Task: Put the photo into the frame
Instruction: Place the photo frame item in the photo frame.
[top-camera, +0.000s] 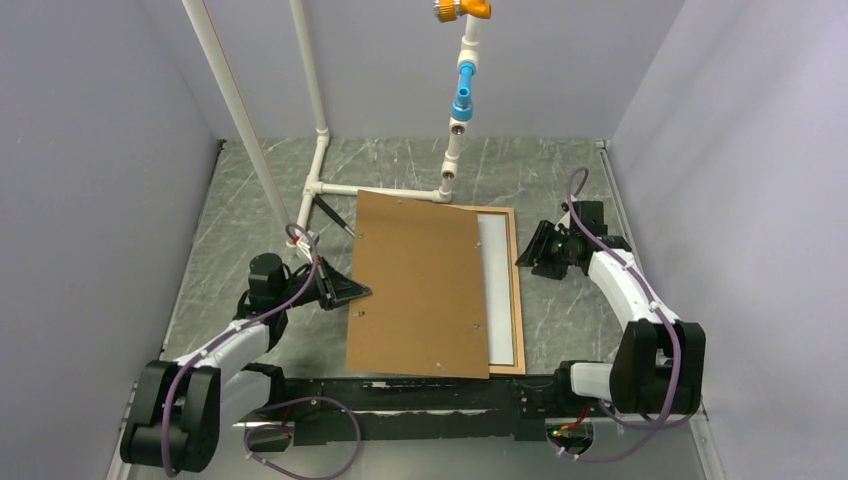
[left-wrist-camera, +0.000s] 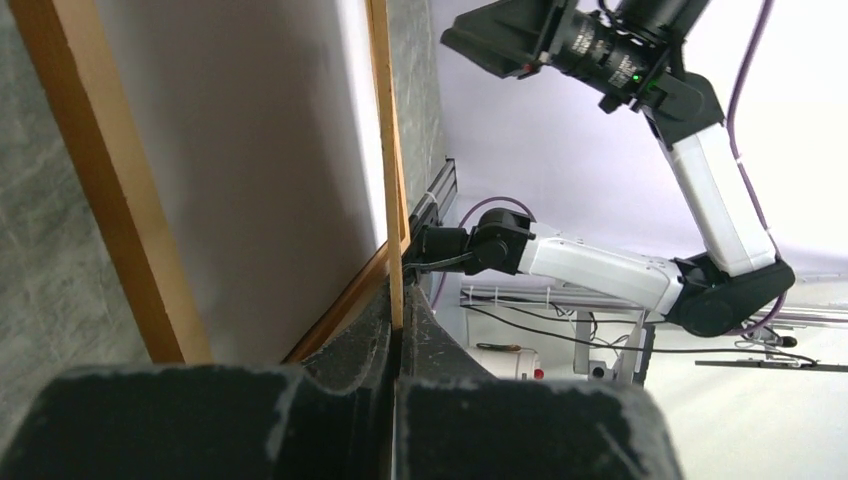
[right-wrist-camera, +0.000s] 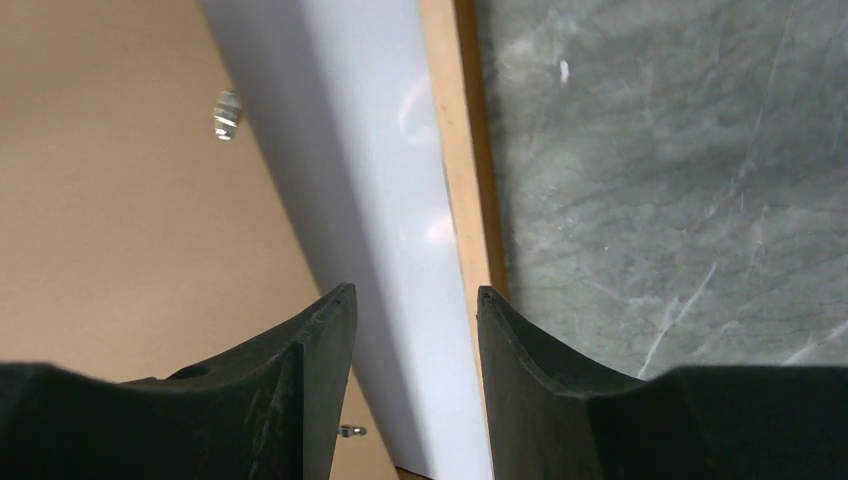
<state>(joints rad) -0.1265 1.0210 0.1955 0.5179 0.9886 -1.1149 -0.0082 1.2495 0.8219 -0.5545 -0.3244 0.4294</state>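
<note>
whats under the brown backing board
The frame, holding what looks like the photo white side up. Both show only as a strip past the right edge of the backing board. The rest is covered.

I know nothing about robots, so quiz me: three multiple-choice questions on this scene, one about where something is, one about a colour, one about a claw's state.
1. Where does the backing board lie?
A. across the frame, over its left part
B. propped against the back wall
C. standing upright on its edge

2. What colour shows inside the frame beside the board?
A. green
B. black
C. white

3. The right claw is:
A. shut on the board
B. open and empty
C. shut on a pipe

Answers: 1 A, it covers all but the frame's right side; 2 C, the white back of the photo runs along the right rail; 3 B, its fingers stand apart, gripping nothing.
</note>
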